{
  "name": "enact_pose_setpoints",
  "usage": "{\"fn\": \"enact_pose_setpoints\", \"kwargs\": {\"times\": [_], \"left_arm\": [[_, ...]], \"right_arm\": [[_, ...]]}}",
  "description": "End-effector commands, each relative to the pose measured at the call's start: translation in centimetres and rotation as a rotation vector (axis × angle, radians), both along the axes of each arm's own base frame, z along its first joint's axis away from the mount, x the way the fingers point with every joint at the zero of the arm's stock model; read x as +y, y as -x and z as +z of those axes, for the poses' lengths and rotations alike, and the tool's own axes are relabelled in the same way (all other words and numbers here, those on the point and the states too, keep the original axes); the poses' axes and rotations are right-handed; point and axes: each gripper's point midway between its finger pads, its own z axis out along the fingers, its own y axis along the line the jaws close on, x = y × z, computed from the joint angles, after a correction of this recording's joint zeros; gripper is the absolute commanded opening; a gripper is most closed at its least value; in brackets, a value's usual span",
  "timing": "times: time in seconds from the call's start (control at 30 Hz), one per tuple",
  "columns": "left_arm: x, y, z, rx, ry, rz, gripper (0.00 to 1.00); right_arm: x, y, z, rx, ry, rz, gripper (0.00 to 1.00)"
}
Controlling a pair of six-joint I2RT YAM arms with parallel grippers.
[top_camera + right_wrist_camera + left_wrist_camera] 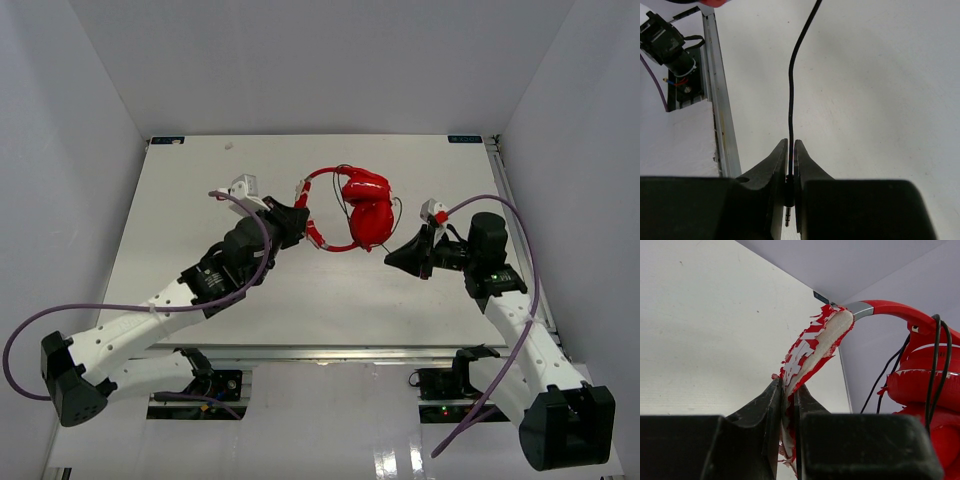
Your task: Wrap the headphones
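left hand (789, 395) pinching flaky red-and-white padded headband (815, 347) | right hand (791, 152) pinching limp thin black cable (791, 85) just above its plug (786, 217) | red over-ear headphones (365, 212) between hands, seemingly off white desk (200, 180) | judged light, rigid; padding fragile

headphones (367, 215): glossy red plastic | headband padding (825, 337): peeling, flaking | table (200, 200): matt white

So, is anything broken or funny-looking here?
Yes. The headband of the headphones looks damaged: its red cover is cracked and peeling in ragged flakes, showing white padding, right by where the left tool pinches it.
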Motion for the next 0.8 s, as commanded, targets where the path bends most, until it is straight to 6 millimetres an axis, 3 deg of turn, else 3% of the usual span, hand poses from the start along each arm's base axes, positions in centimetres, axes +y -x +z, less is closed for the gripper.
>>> {"fn": "enact_pose_setpoints", "kwargs": {"times": [0.0,0.17,0.37,0.5,0.63,0.77], "left_arm": [[-0.5,-1.8,1.7,-0.038,0.099,0.081,0.0],[-1.7,-3.8,-1.2,0.004,0.065,0.102,0.0],[-1.9,-5.8,-6.3,0.124,-0.024,0.127,0.0],[-1.5,-6.0,-11.3,0.209,-0.111,0.121,0.0],[-1.2,-5.7,-15.8,0.285,-0.156,0.105,0.0],[-1.2,-6.0,-18.7,0.331,-0.221,0.087,0.0]], "right_arm": [[0.0,0.0,1.0,-0.103,0.021,0.013,0.08],[0.3,0.5,-0.1,-0.089,0.042,0.031,0.08],[0.1,0.3,-3.4,-0.102,0.13,0.016,0.08],[-0.1,-0.4,-6.6,-0.086,0.199,0.003,0.08],[0.9,-1.5,-8.8,-0.037,0.27,0.045,0.08],[2.3,-2.2,-10.9,0.018,0.338,0.1,0.08]]}}
